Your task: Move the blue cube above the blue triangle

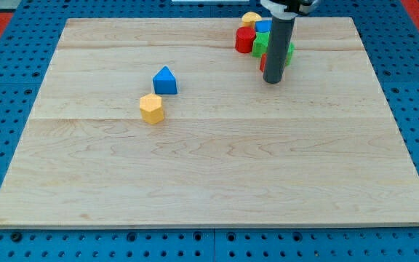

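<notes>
Tip [272, 81] sits on the desk [217, 182] at the cluster's lower edge. Blue cube [263, 27] is in that cluster, behind the rod, far right of the blue triangle [165, 80]. Looks light, rigid, slides easily; push its right face. No end effector jaws, just a rod.

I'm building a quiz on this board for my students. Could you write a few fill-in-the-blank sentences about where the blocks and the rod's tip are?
1. The blue triangle sits just above a ____ hexagonal block.
2. The blue cube lies in a cluster near the view's ____ edge.
3. My tip stands to the view's ____ of the blue triangle.
4. The red cylinder is at the cluster's ____ side.

Missing words: yellow; top; right; left
</notes>
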Controlling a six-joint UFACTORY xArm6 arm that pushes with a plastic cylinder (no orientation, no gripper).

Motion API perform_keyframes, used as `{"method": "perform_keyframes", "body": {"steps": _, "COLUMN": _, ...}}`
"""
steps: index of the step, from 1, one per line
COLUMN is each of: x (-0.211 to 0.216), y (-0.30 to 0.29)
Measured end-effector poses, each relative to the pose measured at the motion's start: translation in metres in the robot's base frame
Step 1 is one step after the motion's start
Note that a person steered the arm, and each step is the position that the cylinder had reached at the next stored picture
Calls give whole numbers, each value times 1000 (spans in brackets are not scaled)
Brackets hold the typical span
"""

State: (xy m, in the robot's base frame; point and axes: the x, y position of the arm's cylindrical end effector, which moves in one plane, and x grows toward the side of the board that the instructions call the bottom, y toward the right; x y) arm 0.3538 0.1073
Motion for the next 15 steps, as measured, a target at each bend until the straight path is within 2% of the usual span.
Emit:
{"method": "perform_keyframes", "body": {"steps": 1, "x": 29, "y": 41}}
{"method": "perform_keyframes", "body": {"steps": 2, "x": 35, "y": 108}}
{"method": "perform_keyframes", "body": {"steps": 3, "x": -10, "y": 138}}
{"method": "perform_keyframes", "body": {"steps": 5, "x": -84, "y": 135}}
{"method": "perform_keyframes", "body": {"steps": 7, "x": -116, "y": 57}}
{"method": "perform_keyframes", "body": {"steps": 9, "x": -126, "y": -44}}
{"method": "perform_keyframes", "body": {"steps": 13, "x": -130, "y": -143}}
{"method": "perform_keyframes", "body": {"steps": 15, "x": -133, "y": -116}}
